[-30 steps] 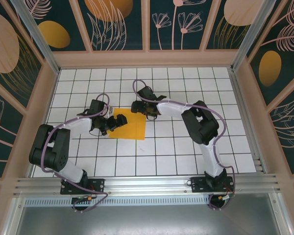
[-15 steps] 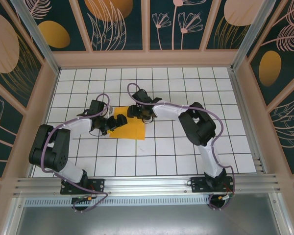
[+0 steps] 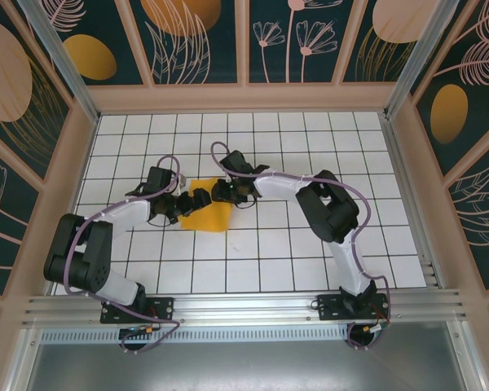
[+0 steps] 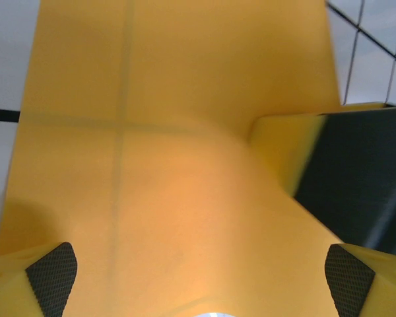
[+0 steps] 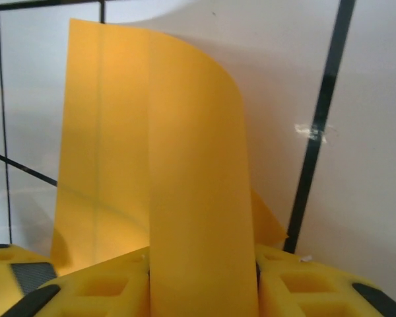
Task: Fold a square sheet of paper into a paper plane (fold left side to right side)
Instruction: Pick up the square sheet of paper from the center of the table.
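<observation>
Right gripper (image 5: 202,290) is half-closed about an upcurled flap of the square sheet of paper (image 5: 152,132); grip cannot be told. Left gripper (image 4: 198,274) is spread wide above it.

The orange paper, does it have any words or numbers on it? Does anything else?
No text can be read anywhere.
The square sheet of paper is plain orange-yellow, with no writing.
The wall panels carry only flower and oval patterns.
The table has only black grid lines.

plain orange-yellow paper (image 3: 210,213), white table (image 3: 310,252), black grid lines
</observation>
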You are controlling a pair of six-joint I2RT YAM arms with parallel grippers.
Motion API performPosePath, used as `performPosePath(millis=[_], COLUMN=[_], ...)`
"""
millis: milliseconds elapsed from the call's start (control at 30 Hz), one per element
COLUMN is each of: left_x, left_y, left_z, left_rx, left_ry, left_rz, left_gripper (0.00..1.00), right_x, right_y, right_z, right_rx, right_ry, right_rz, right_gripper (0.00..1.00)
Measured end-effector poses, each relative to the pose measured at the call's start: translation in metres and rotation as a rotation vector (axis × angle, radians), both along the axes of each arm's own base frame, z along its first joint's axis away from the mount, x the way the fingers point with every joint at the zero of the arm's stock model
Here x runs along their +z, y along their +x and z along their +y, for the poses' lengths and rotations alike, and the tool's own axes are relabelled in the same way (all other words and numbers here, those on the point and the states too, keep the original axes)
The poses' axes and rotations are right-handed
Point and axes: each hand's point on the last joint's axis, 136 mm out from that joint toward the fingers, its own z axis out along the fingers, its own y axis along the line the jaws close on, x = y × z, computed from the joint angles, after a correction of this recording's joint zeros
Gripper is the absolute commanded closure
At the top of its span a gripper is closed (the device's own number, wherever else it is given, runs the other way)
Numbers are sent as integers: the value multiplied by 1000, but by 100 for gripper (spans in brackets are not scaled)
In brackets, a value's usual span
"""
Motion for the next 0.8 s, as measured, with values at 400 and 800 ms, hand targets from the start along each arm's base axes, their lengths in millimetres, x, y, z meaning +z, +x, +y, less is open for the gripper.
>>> performPosePath(millis=[400,800], left_x=[84,179], left_y=[22,32], left_z=[10,-7], left_rx=[72,10], left_ry=[6,-126], left_rz=[-251,-520], left_gripper=[1,2], right_x=[49,189], right_y=[-5,9], right_z=[-47,-138], right_rx=[27,125], right_ry=[249,454], right_rz=[-45,-409], right_gripper=[68,68])
